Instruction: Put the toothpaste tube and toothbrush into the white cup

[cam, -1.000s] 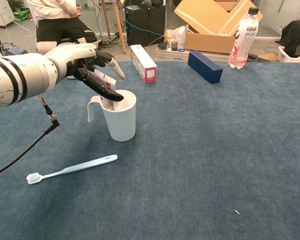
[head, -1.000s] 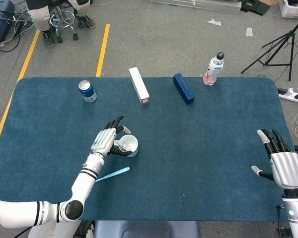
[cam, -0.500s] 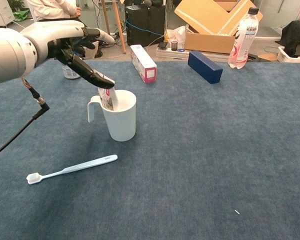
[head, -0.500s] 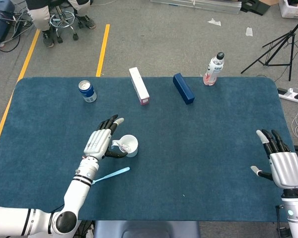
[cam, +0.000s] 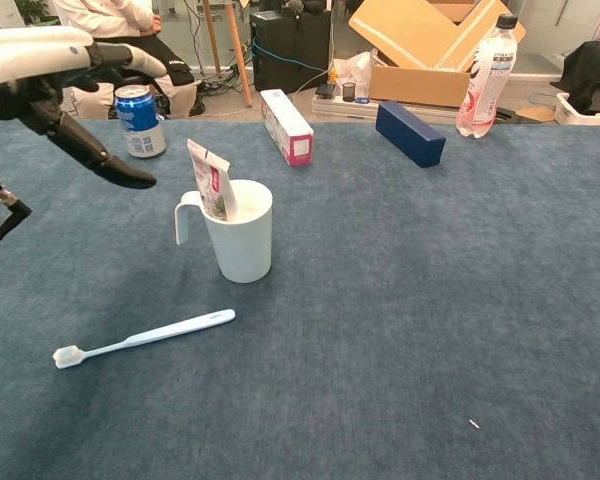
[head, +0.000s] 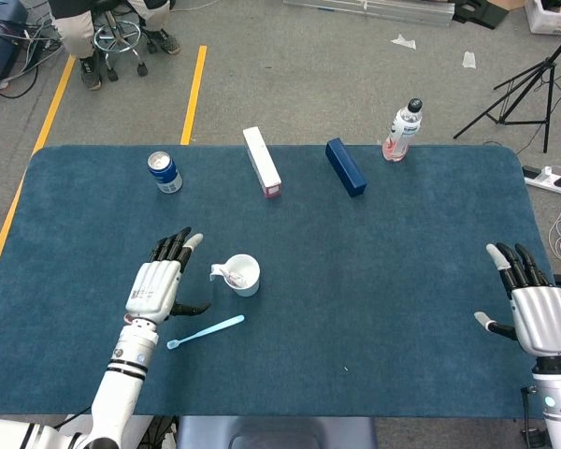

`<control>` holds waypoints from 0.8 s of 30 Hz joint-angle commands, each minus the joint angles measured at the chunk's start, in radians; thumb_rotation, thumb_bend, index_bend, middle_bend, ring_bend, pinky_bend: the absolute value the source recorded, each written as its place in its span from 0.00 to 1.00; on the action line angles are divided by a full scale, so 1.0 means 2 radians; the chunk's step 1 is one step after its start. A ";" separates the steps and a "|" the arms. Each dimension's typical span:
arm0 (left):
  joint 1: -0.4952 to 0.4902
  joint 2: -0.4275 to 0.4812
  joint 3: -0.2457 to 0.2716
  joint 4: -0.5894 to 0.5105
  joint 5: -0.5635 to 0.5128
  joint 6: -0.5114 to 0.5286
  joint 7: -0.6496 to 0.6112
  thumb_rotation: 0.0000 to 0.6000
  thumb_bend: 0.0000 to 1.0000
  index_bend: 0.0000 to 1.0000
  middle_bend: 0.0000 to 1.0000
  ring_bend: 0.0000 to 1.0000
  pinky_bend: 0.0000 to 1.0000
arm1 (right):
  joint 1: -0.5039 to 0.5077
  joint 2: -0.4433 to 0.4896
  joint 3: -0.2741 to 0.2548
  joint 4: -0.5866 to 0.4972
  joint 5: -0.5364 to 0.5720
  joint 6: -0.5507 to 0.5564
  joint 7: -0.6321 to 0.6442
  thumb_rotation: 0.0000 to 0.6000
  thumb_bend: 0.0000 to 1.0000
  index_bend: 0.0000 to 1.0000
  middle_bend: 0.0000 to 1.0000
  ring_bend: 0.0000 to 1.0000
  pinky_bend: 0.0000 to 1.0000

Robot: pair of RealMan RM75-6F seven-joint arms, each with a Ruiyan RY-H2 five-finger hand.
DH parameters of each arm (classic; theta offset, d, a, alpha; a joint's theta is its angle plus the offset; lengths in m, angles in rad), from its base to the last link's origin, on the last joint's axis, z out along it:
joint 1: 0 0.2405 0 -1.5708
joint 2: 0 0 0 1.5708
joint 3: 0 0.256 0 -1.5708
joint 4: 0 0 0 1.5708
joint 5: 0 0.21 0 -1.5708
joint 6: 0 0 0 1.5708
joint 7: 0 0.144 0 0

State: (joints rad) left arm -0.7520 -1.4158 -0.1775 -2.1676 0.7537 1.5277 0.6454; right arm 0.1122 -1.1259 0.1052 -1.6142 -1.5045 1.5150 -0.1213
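Observation:
The white cup (head: 243, 275) (cam: 240, 236) stands left of the table's middle, handle to the left. A toothpaste tube (cam: 210, 180) (head: 232, 275) stands inside it, its flat end sticking up above the rim. A light blue toothbrush (head: 206, 331) (cam: 143, 338) lies flat on the cloth in front of the cup, bristles at its left end. My left hand (head: 159, 282) (cam: 65, 92) hovers left of the cup, fingers spread, holding nothing. My right hand (head: 535, 314) hovers at the table's right edge, open and empty.
Along the far side stand a blue soda can (head: 165, 172) (cam: 140, 120), a white and pink box (head: 262, 161) (cam: 287, 125), a dark blue box (head: 345, 166) (cam: 410, 132) and a clear water bottle (head: 403, 130) (cam: 486, 74). The blue cloth (head: 383, 271) covers the table.
My left hand has let go of the toothpaste tube, which now stands in the cup, and has drawn back to the left. The right hand has barely moved.

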 commanded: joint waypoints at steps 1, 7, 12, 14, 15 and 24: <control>0.022 0.012 0.029 -0.006 0.020 0.008 0.007 1.00 0.03 0.00 0.00 0.00 0.00 | 0.000 0.000 0.000 0.000 0.000 0.001 0.000 1.00 0.00 0.02 0.11 0.03 0.35; 0.059 0.021 0.067 0.013 0.056 0.013 -0.010 1.00 0.00 0.00 0.00 0.00 0.00 | -0.001 0.001 0.002 0.000 0.000 0.003 0.002 1.00 0.00 0.02 0.11 0.03 0.35; 0.080 0.017 0.078 0.043 0.068 -0.001 -0.034 1.00 0.00 0.00 0.00 0.00 0.00 | -0.001 0.001 0.001 0.000 -0.001 0.003 0.002 1.00 0.00 0.02 0.11 0.03 0.35; 0.087 0.014 0.081 0.058 0.075 -0.007 -0.038 1.00 0.00 0.00 0.00 0.00 0.00 | -0.001 0.001 0.001 0.000 -0.001 0.003 0.002 1.00 0.00 0.02 0.11 0.03 0.35; 0.089 0.012 0.083 0.064 0.077 -0.009 -0.040 1.00 0.00 0.00 0.00 0.00 0.00 | -0.001 0.001 0.001 0.000 -0.001 0.003 0.002 1.00 0.00 0.02 0.11 0.03 0.35; 0.115 -0.010 0.082 0.117 0.072 -0.048 -0.079 1.00 0.00 0.00 0.00 0.00 0.00 | -0.002 0.002 0.001 -0.001 -0.001 0.005 0.003 1.00 0.00 0.02 0.11 0.03 0.35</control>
State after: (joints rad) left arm -0.5298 -1.4272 -0.0101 -1.9437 0.9001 1.4420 0.4974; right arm 0.1085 -1.1224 0.1078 -1.6153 -1.5068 1.5243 -0.1156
